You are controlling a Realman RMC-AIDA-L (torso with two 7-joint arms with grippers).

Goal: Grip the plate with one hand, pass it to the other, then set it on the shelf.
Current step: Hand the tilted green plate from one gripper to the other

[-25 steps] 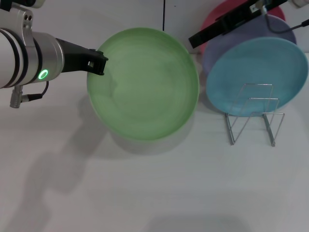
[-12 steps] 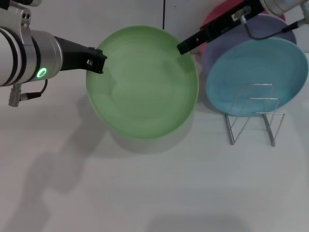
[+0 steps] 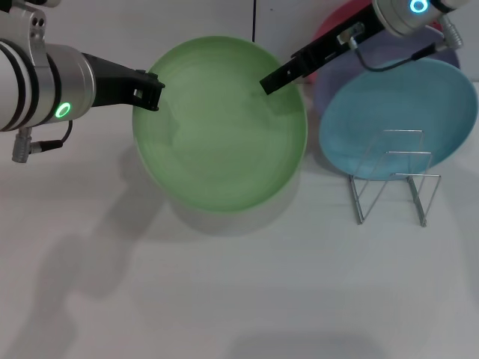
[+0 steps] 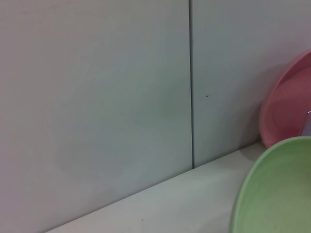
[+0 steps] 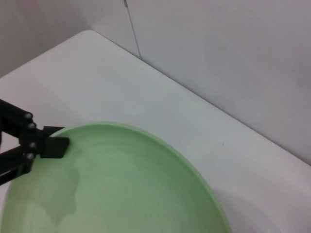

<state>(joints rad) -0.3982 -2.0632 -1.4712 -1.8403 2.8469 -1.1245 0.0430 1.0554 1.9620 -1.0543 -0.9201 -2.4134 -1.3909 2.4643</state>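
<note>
Plate (image 3: 219, 127) held in the air by the left gripper (image 3: 150, 91), right gripper (image 3: 271, 81) closing in for the handover.
Over the last second the blue-lit arm's black fingers have slid from beside the far rim to over it; whether they are spread I cannot tell. Left claw stays clamped on the near-left rim, plate well short of the wire shelf (image 3: 393, 179).
</note>
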